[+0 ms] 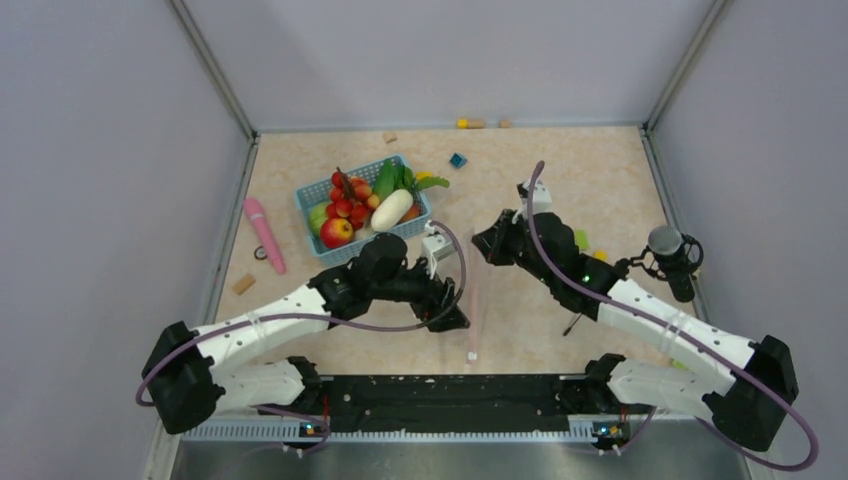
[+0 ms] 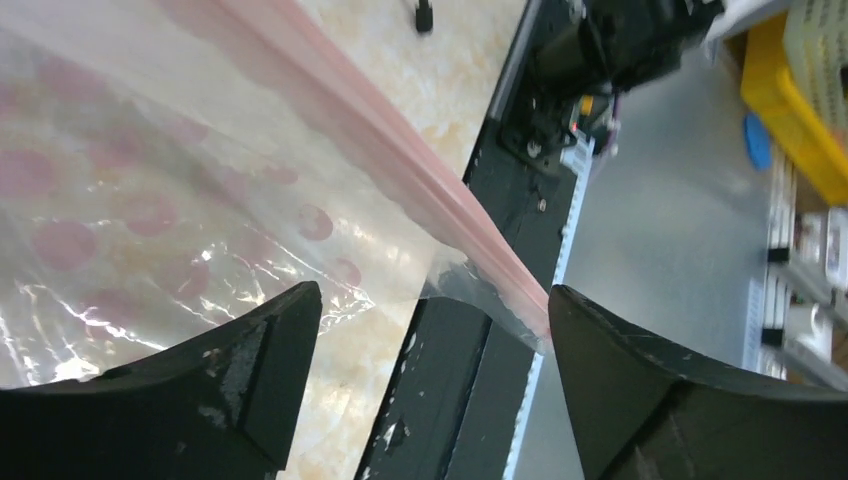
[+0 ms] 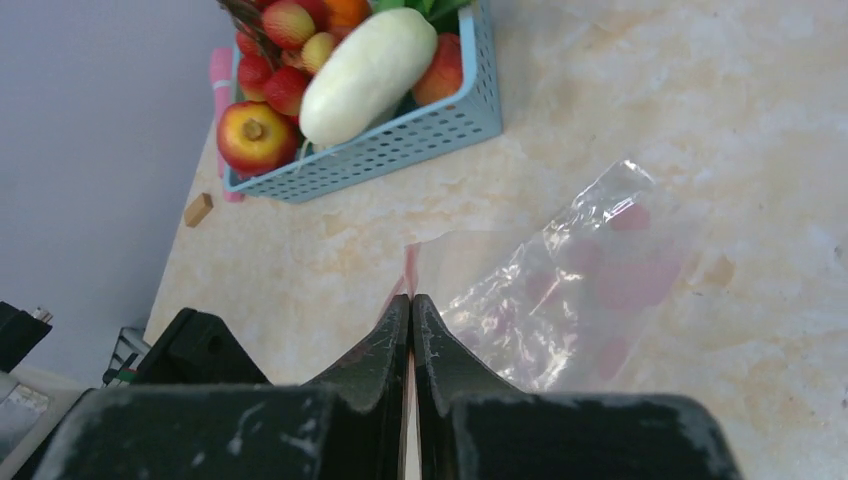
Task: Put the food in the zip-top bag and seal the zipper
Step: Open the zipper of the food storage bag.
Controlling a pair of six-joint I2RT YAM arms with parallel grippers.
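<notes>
Mid-table, between both arms: clear floppy plastic zip-top bag (image 3: 560, 290), hanging over marbled tabletop (image 3: 650, 100). I see right gripper (image 3: 411, 300) clenched, tips pinching end of thin pale pink zipper strip (image 2: 400, 140). Left gripper (image 2: 432, 295) spread wide, holding nothing; strip runs through gap, contact unclear to me. Small plastic toy food (image 3: 365, 70) sits in light blue lattice plastic basket (image 3: 430, 135), beyond bag, apart from both grippers.
</notes>
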